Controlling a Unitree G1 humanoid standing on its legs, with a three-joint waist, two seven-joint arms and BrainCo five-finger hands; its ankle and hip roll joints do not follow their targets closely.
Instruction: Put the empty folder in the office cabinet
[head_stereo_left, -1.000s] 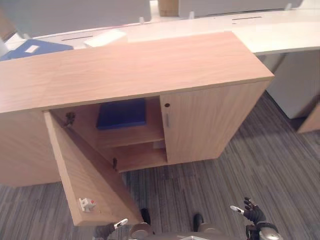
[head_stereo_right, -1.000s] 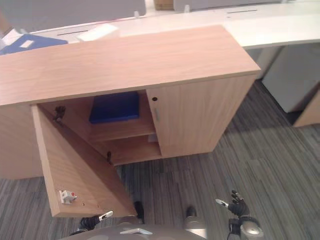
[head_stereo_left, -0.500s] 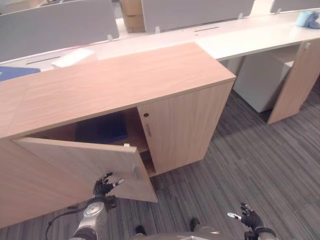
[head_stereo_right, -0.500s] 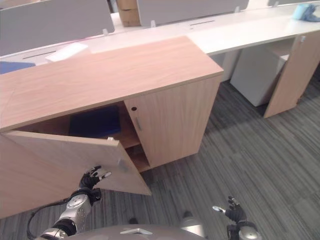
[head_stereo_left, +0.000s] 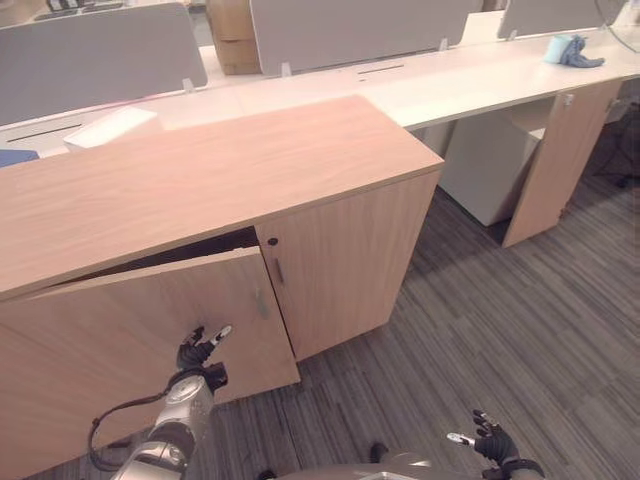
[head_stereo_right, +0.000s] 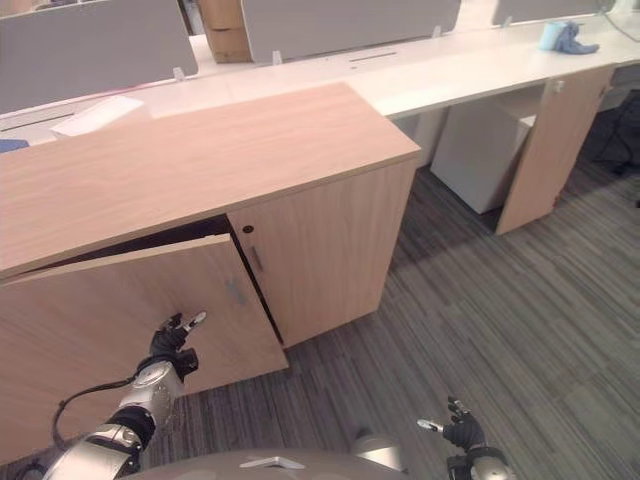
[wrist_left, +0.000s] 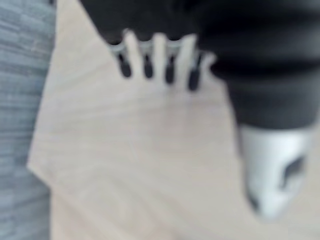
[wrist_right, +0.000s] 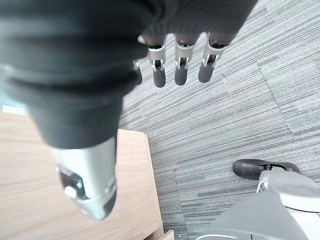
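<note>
The wooden office cabinet (head_stereo_left: 200, 165) stands before me, its left door (head_stereo_left: 120, 335) almost closed, with a thin dark gap along its top. My left hand (head_stereo_left: 198, 352) rests on the door's front near the small handle (head_stereo_left: 260, 303), its straight fingers (wrist_left: 157, 55) against the wood. Whatever is inside the cabinet is hidden behind the door. The right door (head_stereo_left: 345, 255) is closed. My right hand (head_stereo_left: 490, 442) hangs low over the carpet with relaxed fingers (wrist_right: 180, 67), holding nothing.
A long white desk (head_stereo_left: 470, 80) with grey screens runs behind the cabinet. On it lie a white booklet (head_stereo_left: 108, 125), a blue folder's corner (head_stereo_left: 12, 157) and a blue cloth (head_stereo_left: 568, 50). A white pedestal (head_stereo_left: 480, 160) stands under the desk. Grey carpet (head_stereo_left: 500, 320) spreads out to the right.
The left door has swung from half open to nearly closed with my left hand on it. The blue folder on the shelf is now hidden. The camera has shifted.
</note>
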